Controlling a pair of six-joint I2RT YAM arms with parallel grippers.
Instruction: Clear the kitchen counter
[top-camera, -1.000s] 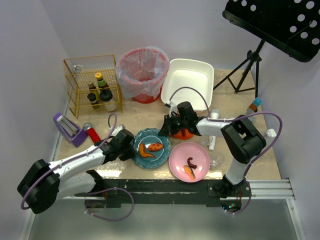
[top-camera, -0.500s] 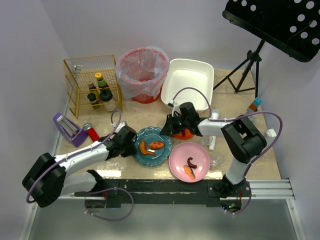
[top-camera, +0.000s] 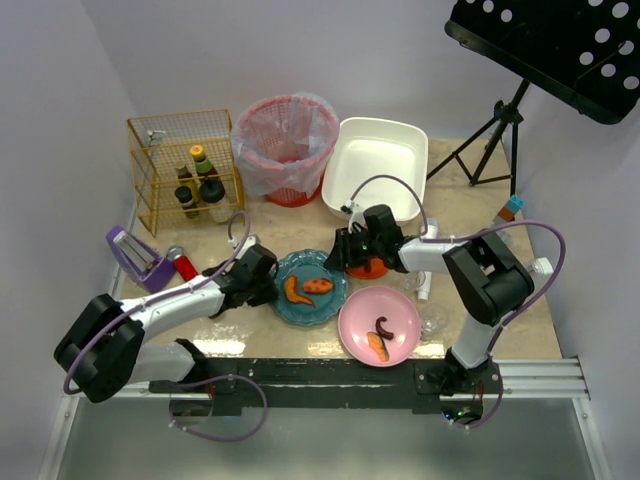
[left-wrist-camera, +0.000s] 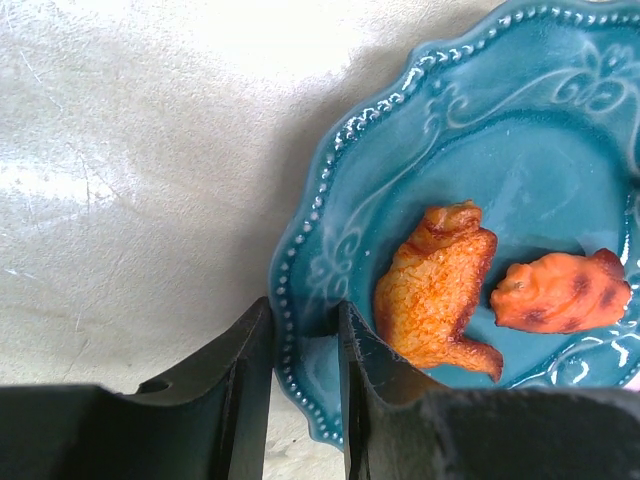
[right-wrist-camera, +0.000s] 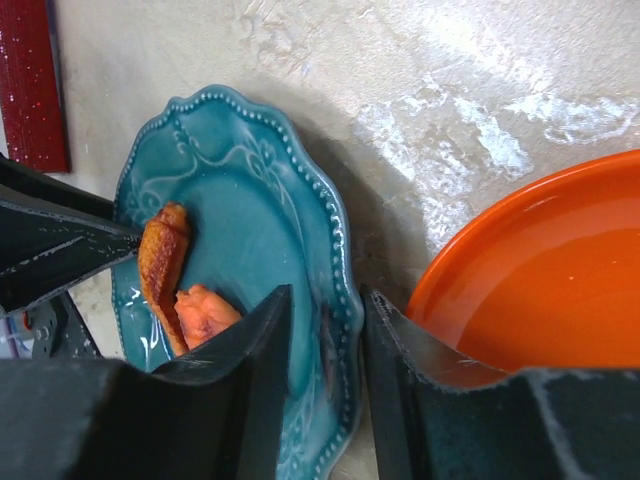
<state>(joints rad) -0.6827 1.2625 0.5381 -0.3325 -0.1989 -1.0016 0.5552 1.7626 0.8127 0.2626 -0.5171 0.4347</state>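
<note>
Within the last second the teal plate (left-wrist-camera: 520, 150) was slid a little rightward and away from the near edge of the counter (top-camera: 290, 225). Its rim was clamped between the fingers of the left tool (left-wrist-camera: 303, 325), and the two fried pieces (left-wrist-camera: 435, 285) were carried along on it. Over the same interval the right tool (right-wrist-camera: 327, 300), until then held together beside the orange dish (right-wrist-camera: 540, 270), was parted. The plate's far rim could be seen through the gap, though whether it was touched could not be told. The plate was thus brought close to the orange dish. The counter, spread beneath both arms from their bases back to the tub (top-camera: 375, 160), was still loaded with both plates, the dish and more. Clearing was therefore judged far from done, and a hand-over of the plate seemed likely.
</note>
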